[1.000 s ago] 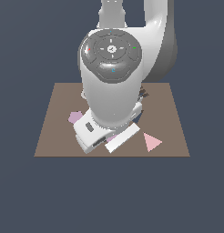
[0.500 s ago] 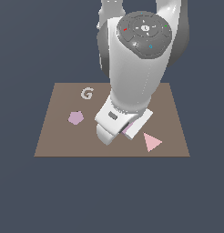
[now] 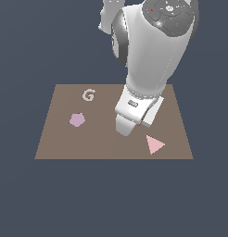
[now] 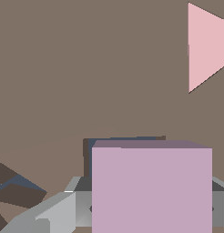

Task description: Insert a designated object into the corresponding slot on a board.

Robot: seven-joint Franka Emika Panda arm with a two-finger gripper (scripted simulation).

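In the wrist view the pale lilac square tile [image 4: 151, 186] sits between my grey fingers [image 4: 52, 211], so my gripper [image 4: 150, 209] is shut on it. The dark blue-grey square slot [image 4: 120, 141] shows just beyond the tile's far edge and is mostly covered by it. I cannot tell whether the tile touches the brown board [image 4: 86, 68]. In the exterior view my gripper [image 3: 136, 121] hangs low over the board [image 3: 55, 143], right of its middle. There the arm hides the slot and nearly all of the tile.
A pink triangle [image 3: 154, 144] lies near the board's front right and also shows in the wrist view [image 4: 207, 45]. A lilac pentagon [image 3: 77, 120] and a white letter G [image 3: 88, 95] lie on the exterior view's left. Part of the dark W-shaped cutout [image 4: 16, 186] shows beside the gripper.
The arm has swung toward the exterior view's right with the tile, uncovering the letter G and the pentagon. The hand now stands closer to the pink triangle.
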